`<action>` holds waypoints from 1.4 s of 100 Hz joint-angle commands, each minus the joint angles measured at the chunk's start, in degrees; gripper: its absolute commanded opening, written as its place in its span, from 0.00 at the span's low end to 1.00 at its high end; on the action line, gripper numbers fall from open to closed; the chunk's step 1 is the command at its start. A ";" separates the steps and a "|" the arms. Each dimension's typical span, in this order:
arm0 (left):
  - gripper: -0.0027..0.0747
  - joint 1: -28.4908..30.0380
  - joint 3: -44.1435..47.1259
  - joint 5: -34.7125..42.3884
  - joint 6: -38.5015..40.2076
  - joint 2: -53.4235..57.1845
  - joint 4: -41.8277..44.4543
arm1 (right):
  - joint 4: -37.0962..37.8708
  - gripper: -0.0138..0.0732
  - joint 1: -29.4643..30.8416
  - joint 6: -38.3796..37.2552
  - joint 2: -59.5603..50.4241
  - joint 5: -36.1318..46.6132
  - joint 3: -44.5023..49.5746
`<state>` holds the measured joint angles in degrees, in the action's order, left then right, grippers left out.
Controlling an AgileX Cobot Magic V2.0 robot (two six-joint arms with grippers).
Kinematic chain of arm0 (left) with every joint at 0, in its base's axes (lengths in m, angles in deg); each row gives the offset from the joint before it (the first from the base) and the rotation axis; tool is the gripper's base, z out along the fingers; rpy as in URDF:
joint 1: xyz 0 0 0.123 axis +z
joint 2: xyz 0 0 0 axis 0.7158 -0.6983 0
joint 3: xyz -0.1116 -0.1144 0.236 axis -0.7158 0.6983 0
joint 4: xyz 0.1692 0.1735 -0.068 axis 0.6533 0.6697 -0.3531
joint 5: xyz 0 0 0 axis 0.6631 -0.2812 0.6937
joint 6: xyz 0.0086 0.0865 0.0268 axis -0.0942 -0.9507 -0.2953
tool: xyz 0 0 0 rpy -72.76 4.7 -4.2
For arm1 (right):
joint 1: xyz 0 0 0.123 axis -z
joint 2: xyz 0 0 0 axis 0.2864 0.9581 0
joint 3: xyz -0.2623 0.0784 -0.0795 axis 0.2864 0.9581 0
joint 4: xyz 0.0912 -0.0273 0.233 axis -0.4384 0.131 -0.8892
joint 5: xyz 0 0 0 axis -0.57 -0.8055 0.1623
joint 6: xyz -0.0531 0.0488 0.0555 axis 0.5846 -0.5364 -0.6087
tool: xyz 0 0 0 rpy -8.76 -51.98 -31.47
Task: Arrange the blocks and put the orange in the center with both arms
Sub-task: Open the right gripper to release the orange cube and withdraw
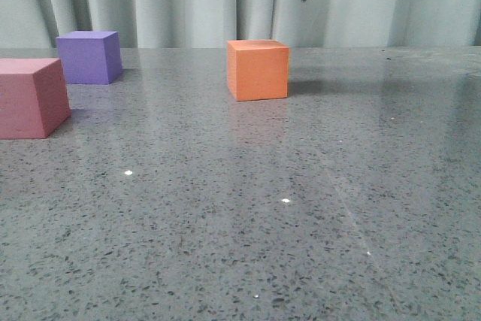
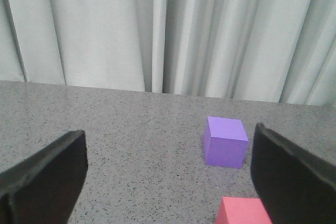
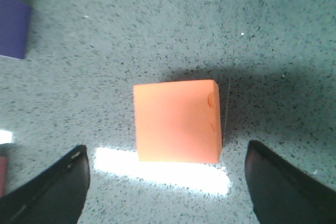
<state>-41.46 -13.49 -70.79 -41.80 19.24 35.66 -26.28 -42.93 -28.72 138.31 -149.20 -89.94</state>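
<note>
Right wrist view: orange (image 3: 177, 121) sits below my released right pincer (image 3: 168, 182), centred between its fingers.
Left pincer (image 2: 168, 177), also released, faces purple (image 2: 226, 141); right is nearer.

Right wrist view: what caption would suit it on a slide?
Open right gripper hovering above the orange cube on the speckled grey table.

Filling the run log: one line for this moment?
right gripper: open above matte orange foam cube | left gripper: open, empty | cube resting on speckled table

Matte foam-like cubes (image 1: 258, 70), glossy speckled table (image 1: 301, 208)
</note>
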 commanded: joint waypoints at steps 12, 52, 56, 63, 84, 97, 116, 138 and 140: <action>0.81 -0.24 -1.77 5.01 -0.22 -0.60 -0.24 | 0.45 0.85 -0.10 4.67 -7.88 -4.44 -1.09; 0.81 -0.24 -1.77 5.01 -0.22 -0.60 -0.24 | -0.18 0.85 -1.42 6.89 -16.61 0.28 10.36; 0.81 -0.24 -1.77 5.01 -0.22 -0.60 -0.24 | -0.18 0.85 -1.76 6.89 -18.11 1.91 12.78; 0.81 -0.24 -1.77 5.15 -0.22 -0.70 -0.24 | -0.18 0.85 -1.80 6.98 -20.79 4.50 17.05; 0.81 -0.24 -1.77 5.57 -0.22 -0.81 -0.24 | 0.73 0.85 -1.80 8.17 -29.70 11.94 30.83; 0.81 -0.24 -1.77 5.65 -0.22 -0.81 -0.38 | 1.14 0.85 -1.80 8.17 -35.29 17.77 39.25; 0.81 -0.24 -1.88 5.31 -0.11 -0.81 -2.25 | 1.15 0.85 -1.80 8.17 -42.40 20.92 49.51; 0.84 -0.24 -4.56 2.05 -1.66 -4.42 -1.91 | 1.19 0.85 -1.80 8.17 -47.94 21.18 54.86; 0.85 -0.24 -5.06 1.64 -2.47 -5.11 -1.91 | 1.19 0.85 -1.80 8.17 -48.27 21.02 54.91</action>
<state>-41.46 -14.98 -71.80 -42.29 16.73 34.31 -25.58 -44.95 -21.18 93.28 -131.35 -34.46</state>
